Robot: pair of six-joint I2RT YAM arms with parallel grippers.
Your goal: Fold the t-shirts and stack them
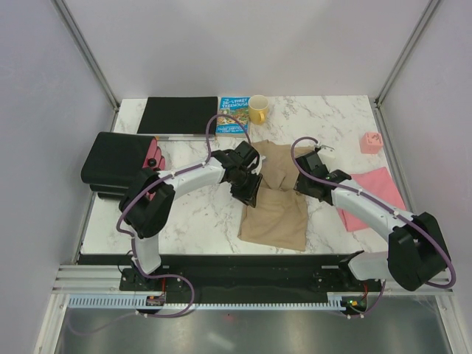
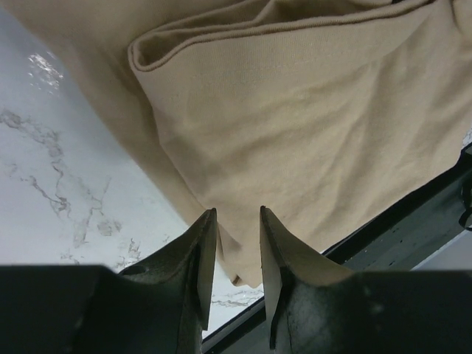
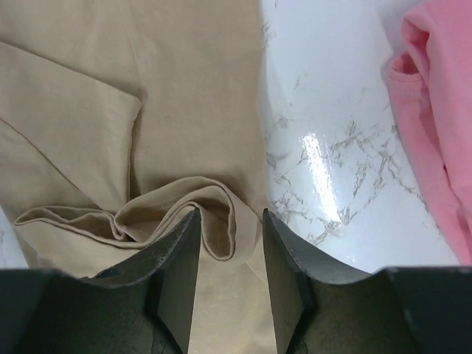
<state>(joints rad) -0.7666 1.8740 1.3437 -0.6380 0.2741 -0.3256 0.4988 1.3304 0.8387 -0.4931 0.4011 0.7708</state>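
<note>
the left gripper (image 2: 237, 212) and the right gripper (image 3: 230, 214) lean in over the tan t-shirt (image 1: 276, 217) from each side, fingers spread apart.

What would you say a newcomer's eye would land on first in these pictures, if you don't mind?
The tan t-shirt, half folded and rumpled, lies at the middle of the marble table, with the left gripper and right gripper poised over it from either side, jaws apart. To the right, the pink t-shirt lies partly under the right arm, and a yellow mug stands at the far edge beside a book.
</note>
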